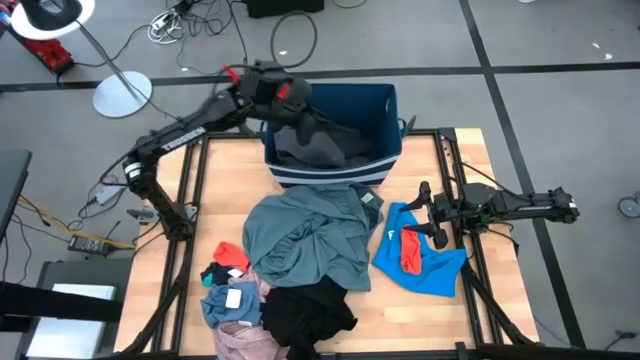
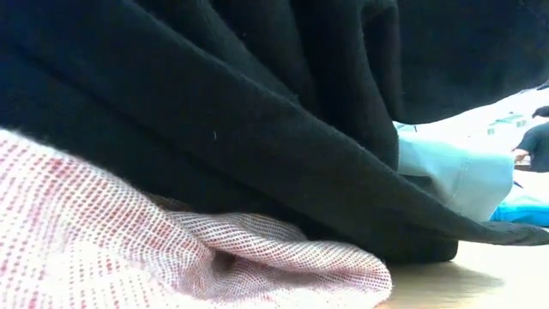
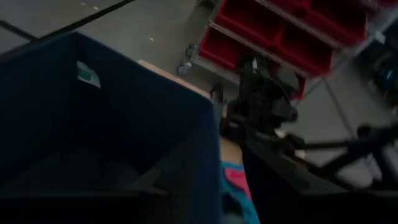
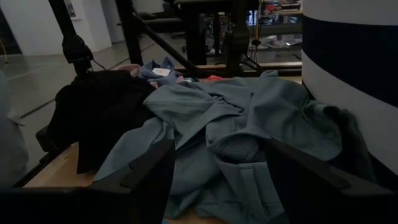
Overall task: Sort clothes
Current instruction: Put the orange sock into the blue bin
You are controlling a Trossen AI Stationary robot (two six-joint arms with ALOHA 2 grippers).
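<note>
Over bin [image 1: 385, 100]: left tool [image 1: 300, 118] open, empty; grey garment [image 1: 315, 148] crumpled inside; right tool [image 1: 428, 215] open.

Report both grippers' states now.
Left gripper: over the blue bin, part open; whether it is moving cannot be told.
Right gripper: open, empty, above the bright blue garment.

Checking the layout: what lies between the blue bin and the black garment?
The teal garment lies between the bin and black garment, seen in the high view.
</note>
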